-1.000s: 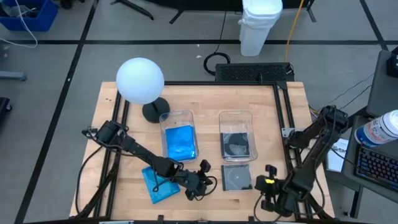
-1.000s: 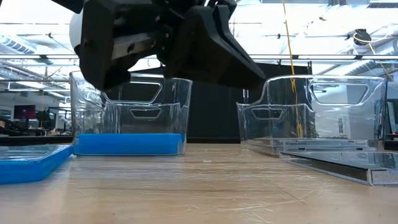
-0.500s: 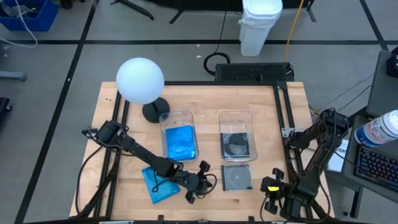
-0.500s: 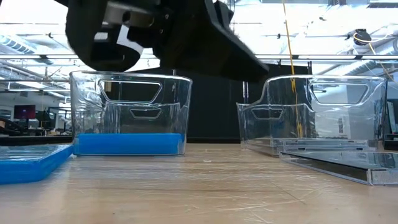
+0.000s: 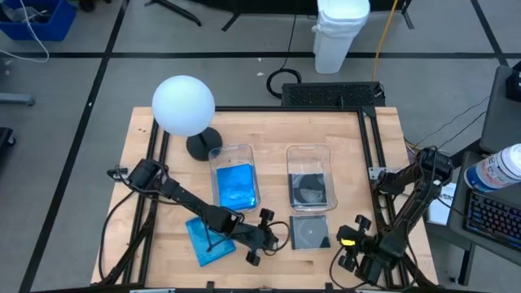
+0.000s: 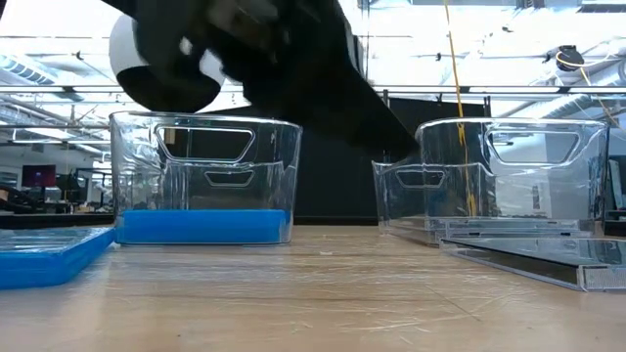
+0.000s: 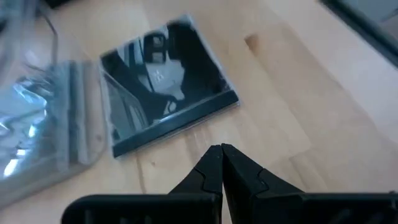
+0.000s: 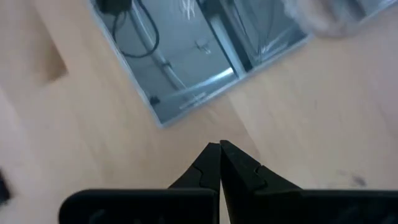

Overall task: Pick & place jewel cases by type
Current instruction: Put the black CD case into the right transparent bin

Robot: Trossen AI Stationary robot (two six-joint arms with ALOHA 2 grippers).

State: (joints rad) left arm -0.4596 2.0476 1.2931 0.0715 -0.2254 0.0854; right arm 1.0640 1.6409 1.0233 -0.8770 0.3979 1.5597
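The left hand (image 5: 262, 238) hovers clenched and empty above the desk (image 5: 350, 155). The dark jewel case (image 5: 311, 233) lies flat just beyond its fingertips (image 7: 214, 163), in front of the right bin (image 5: 310, 179); the blue jewel case (image 5: 207, 241) lies beside the arm behind this hand. The right hand (image 5: 352, 248), also clenched and empty, waits on the dark case's other side.

To proceed (judged as a pick of the dark case): release the fingers, descend over one edge, grip squarely, lift level.

No brand or legible writing is visible.
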